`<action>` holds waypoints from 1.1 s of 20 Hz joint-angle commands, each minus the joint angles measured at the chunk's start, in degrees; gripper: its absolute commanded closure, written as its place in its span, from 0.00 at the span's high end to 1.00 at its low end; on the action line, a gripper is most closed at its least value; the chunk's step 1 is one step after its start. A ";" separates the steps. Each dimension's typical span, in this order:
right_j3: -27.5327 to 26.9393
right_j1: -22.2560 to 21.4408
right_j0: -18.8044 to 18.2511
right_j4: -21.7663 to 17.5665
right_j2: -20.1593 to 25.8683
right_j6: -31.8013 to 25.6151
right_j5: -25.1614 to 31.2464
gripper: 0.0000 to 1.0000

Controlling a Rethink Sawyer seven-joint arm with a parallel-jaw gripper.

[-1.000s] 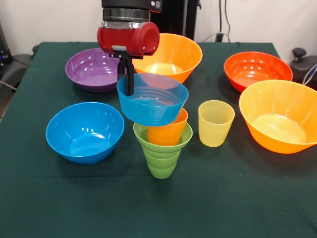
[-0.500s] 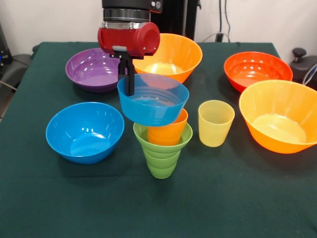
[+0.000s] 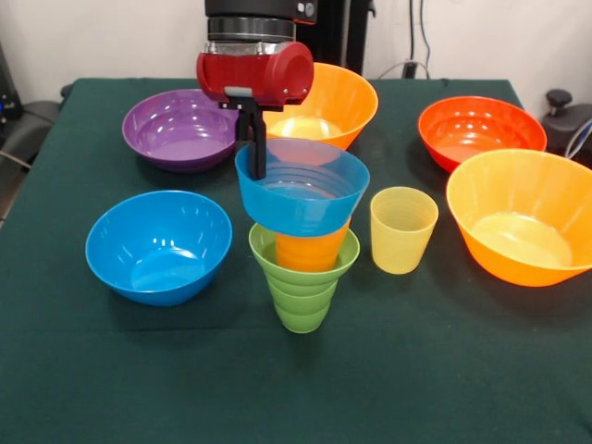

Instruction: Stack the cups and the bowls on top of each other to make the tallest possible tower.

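Two cups, orange [image 3: 311,250] nested in green [image 3: 303,282], form our tower mid-table, and we see the gripper [image 3: 256,143] pinching the small blue bowl's [image 3: 301,188] rim right above it, so next we judge a level release.

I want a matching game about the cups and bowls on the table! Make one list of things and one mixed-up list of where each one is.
Things:
1. orange cup
2. pale yellow cup
3. small blue bowl
4. purple bowl

Places:
A. standing alone on the green cloth, right of the tower in the front view
B. nested inside the green cup
C. just above the tower, its rim held in the jaws of the gripper
D. near the table's far left corner in the front view

Pairs: 1-B, 2-A, 3-C, 4-D
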 commanded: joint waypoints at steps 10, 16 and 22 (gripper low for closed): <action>1.37 2.02 2.02 1.71 2.62 6.60 6.70 0.00; 1.05 2.58 0.48 0.64 3.46 4.95 7.54 0.00; -0.17 3.00 -0.07 0.62 3.03 3.99 8.91 0.00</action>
